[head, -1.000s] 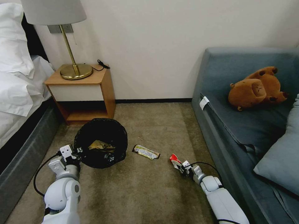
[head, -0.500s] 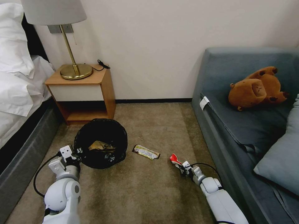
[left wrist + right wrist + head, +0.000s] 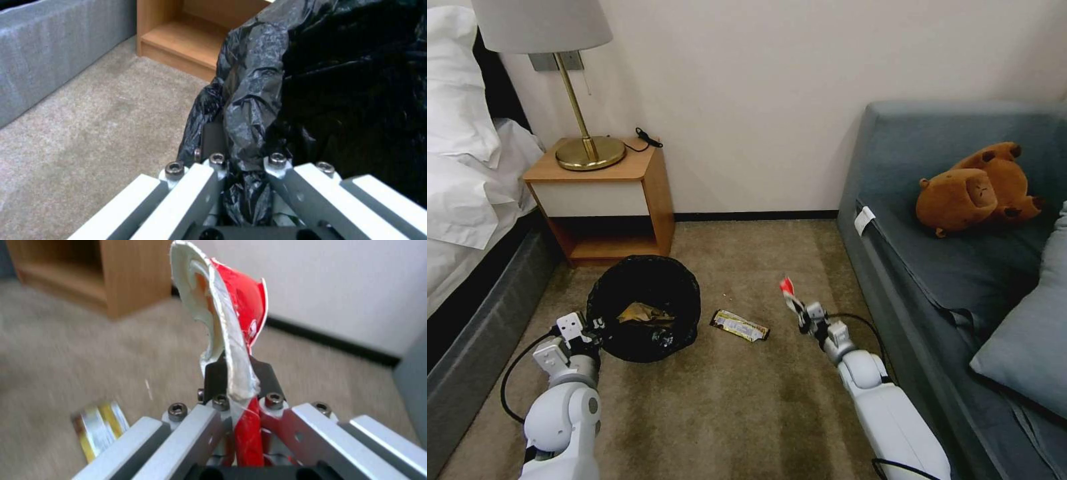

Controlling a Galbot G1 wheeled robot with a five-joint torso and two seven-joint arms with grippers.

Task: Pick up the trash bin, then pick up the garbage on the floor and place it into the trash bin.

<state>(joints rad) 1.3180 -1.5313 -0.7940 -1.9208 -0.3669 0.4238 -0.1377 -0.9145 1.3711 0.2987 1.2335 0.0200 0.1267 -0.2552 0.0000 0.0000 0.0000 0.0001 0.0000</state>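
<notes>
Small round trash bin lined with a crinkly black plastic bag sits on the beige carpet, just in front of the wooden nightstand. Inside it: crumpled brown paper on the black liner; anything else in there is too dark to tell.

Left gripper is at the bin's near-left rim, fingers closed on a fold of the bag and rim; in the left wrist view the black plastic is bunched between the fingers. Left arm reaches low and forward from the near left.

Red-and-white wrapper is off the floor, pinched in the right gripper, which is clamped on its lower end. Right wrist view shows the wrapper standing up out of the closed fingers, red outside, white inside, curled at the top. Right arm extends forward and up from the near right, gripper right of the bin and well apart from it, near the grey-blue sofa.

Flat brown-and-yellow snack wrapper lies on the carpet between the bin and the right gripper, just right of the bin, not touched by either gripper.

Around: brass lamp on the nightstand, bed with white bedding at far left, brown plush toy on the sofa.
</notes>
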